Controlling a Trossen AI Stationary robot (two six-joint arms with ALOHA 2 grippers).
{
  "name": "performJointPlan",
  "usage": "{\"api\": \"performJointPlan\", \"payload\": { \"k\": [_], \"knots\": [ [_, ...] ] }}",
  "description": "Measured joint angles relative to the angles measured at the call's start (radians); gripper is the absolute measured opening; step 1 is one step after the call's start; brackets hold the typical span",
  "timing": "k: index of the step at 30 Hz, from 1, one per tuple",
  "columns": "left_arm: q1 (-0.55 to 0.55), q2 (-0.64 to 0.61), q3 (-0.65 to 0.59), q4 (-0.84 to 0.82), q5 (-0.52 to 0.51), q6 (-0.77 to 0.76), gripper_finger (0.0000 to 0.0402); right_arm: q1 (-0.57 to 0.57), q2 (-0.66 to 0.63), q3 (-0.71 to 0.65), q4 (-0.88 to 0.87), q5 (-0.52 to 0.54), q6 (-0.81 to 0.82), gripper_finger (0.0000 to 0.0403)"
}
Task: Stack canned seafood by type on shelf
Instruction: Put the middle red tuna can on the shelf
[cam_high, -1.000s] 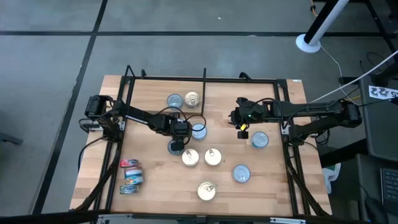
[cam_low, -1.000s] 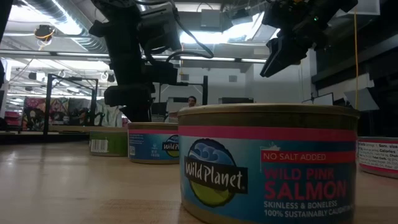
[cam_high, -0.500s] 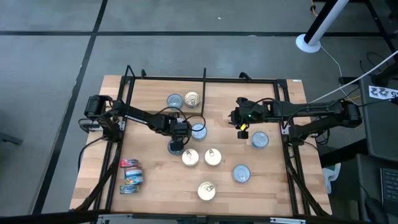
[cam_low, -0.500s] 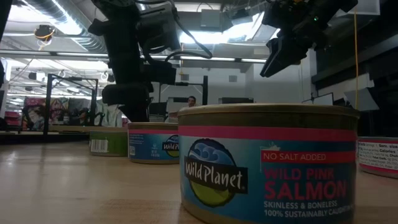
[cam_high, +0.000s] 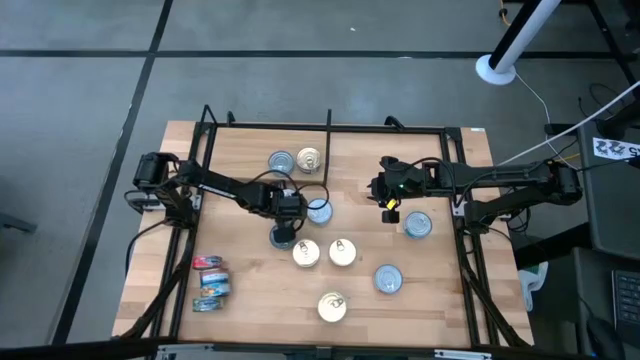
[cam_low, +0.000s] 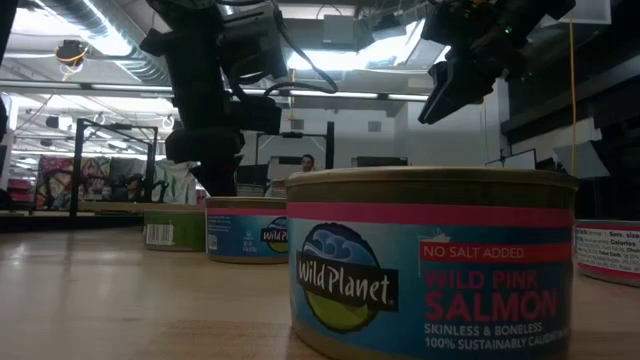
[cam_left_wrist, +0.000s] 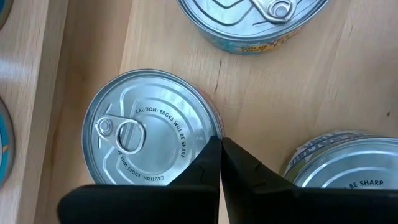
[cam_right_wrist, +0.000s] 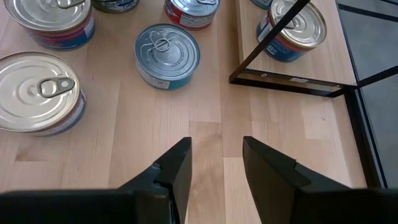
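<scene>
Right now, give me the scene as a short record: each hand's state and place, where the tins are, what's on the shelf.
left hand: shut, nothing between the fingers, tips beside a silver pull-tab tin
right hand: open, holding nothing, over bare board
loose tins: about eight scattered across mid-board, e.g. gold-topped tin
label-side tins: three in a row at the left front edge
shelf: wooden board with black frame, two tins near the divider bar

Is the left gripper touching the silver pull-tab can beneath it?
Cannot tell. In the left wrist view the shut left gripper overlaps the edge of the silver can, but neither contact nor gap shows plainly.
</scene>
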Motion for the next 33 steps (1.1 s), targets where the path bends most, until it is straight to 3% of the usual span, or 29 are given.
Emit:
{"api": "performJointPlan", "payload": {
  "k": [21,33],
  "knots": [
    [-0.001,-0.011,0.0,-0.003,-0.001,-0.012,0.0,0.0,0.0,0.0,0.0,0.0,0.0,0.0143],
    [-0.006,-0.087,0.002,-0.058,-0.005,-0.055,0.0,0.0,0.0,0.0,0.0,0.0,0.0,0.0143]
  ]
}}
